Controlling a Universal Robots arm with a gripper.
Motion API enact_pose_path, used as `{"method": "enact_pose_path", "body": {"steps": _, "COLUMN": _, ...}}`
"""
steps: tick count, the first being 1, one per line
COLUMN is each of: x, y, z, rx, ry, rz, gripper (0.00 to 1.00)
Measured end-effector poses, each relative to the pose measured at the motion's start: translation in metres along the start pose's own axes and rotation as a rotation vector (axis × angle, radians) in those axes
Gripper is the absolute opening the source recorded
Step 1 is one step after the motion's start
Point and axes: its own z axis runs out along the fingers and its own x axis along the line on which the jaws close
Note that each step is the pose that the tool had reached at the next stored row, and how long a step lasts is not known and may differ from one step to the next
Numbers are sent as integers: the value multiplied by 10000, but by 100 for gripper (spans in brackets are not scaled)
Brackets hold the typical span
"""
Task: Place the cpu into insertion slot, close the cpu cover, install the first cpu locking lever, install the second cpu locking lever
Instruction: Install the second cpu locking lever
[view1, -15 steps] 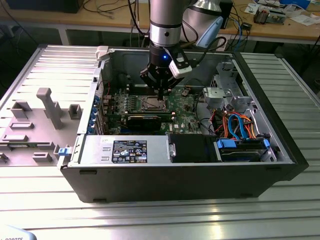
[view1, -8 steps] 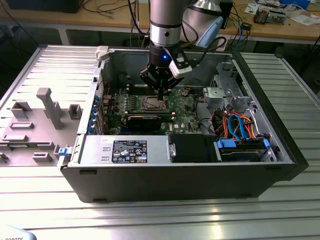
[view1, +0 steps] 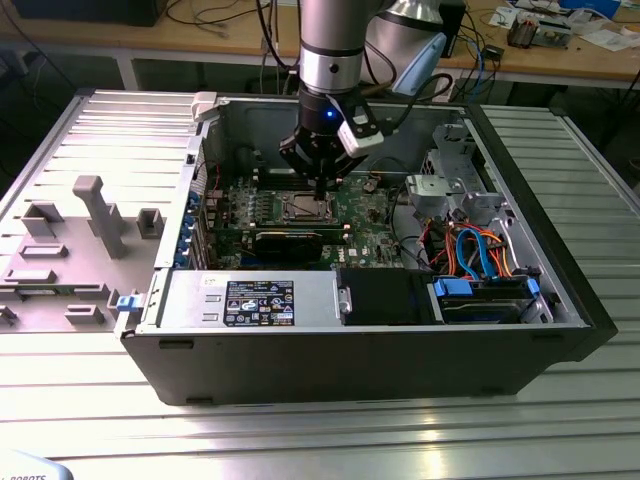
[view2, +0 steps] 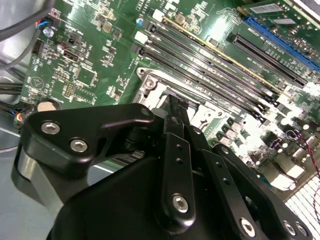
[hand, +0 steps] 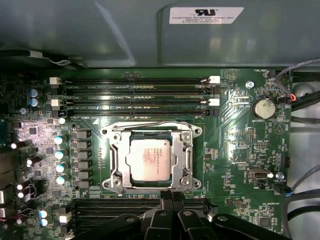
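Your pincer (view1: 318, 184) hangs low inside the open computer case (view1: 520, 250), its tips just above the green board (hand: 240, 150). In the first wrist view the chip (hand: 149, 159) already lies flat in the socket (hand: 113, 165), and the cover (hand: 184, 157) frames it, its cut-out showing the metal top. So the placing looks done and the cover looks down; I judge you are at the lever steps. The fingers (hand: 169, 197) meet the socket's edge at about 6 o'clock from the chip, and they look drawn together with nothing between them, though the very tips are partly hidden. Whether either lever is latched I cannot tell; thin wire shows along the frame's sides. The next move calls for a firm, narrow push on a slim wire lever without scraping the memory slots (hand: 135, 95), which run at 12 o'clock of the socket.
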Motion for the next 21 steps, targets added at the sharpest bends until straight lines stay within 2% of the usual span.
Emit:
{"method": "enact_pose_path", "body": {"steps": 1, "x": 0, "y": -2, "z": 0, "rx": 2, "ry": 62, "rz": -7, "gripper": 11}}
{"method": "enact_pose_path", "body": {"steps": 2, "x": 1, "y": -5, "z": 2, "rx": -11, "ry": 96, "rz": -10, "gripper": 11}}
{"method": "enact_pose_path", "body": {"steps": 5, "x": 8, "y": -45, "z": 7, "rx": -61, "ry": 104, "rz": -11, "gripper": 11}}
{"method": "enact_pose_path", "body": {"steps": 7, "x": 10, "y": -102, "z": 15, "rx": -76, "ry": 113, "rz": -11, "gripper": 11}}
{"method": "enact_pose_path", "body": {"steps": 9, "x": 9, "y": -163, "z": 25, "rx": -102, "ry": 181, "rz": -18, "gripper": 11}}
{"method": "enact_pose_path", "body": {"steps": 11, "x": 9, "y": -176, "z": 29, "rx": -104, "ry": 222, "rz": -22, "gripper": 11}}
{"method": "enact_pose_path", "body": {"steps": 21, "x": 9, "y": -182, "z": 29, "rx": -103, "ry": 232, "rz": -23, "gripper": 11}}
